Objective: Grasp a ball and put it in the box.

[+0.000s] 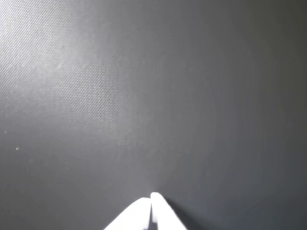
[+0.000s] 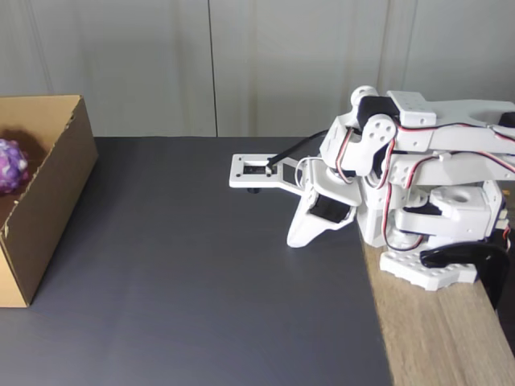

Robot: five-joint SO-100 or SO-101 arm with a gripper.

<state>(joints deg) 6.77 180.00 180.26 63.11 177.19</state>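
Ball: inside box, far left of fixed view. Fingers: closed, empty, folded over dark table. Task apparently complete.

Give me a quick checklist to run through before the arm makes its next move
1. Ball inside the box: ok.
2. Gripper empty, tips together over bare dark mat in the wrist view: ok.
3. Arm folded back at its base, well clear of the box: ok.
4. Mat between arm and box free of obstacles: ok.
5. Another ball left to fetch: cannot tell.
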